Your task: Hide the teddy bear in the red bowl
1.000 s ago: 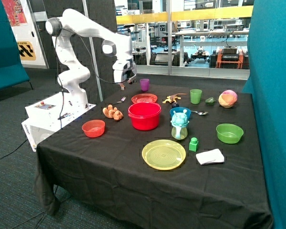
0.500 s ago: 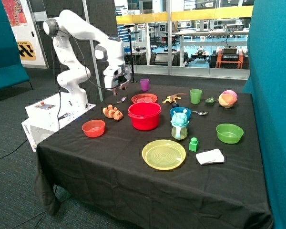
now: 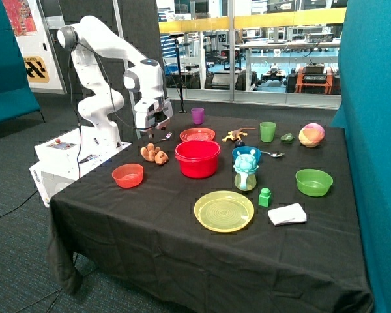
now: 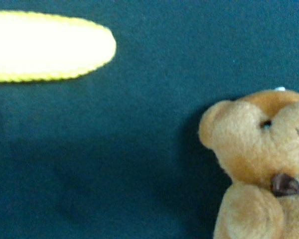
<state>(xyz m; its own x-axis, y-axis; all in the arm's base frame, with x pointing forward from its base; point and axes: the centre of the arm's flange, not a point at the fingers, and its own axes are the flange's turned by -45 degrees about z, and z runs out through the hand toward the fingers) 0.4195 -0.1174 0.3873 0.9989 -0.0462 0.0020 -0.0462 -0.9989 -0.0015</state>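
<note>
Nothing of the task is done yet. Your teddy bear (image 3: 154, 153) lies on the tabletop (image 3: 150, 222) left of centre in the outside view, just beside the red bowl (image 3: 197, 158) but outside it; the bowl looks empty. The hand (image 3: 151, 134) hangs above the bear, not touching. It's spread wide. The wrist view has the bear (image 4: 259, 164) at its lower right edge, so it likely needs centring. Left: descend, grab, drop in bowl.
</note>
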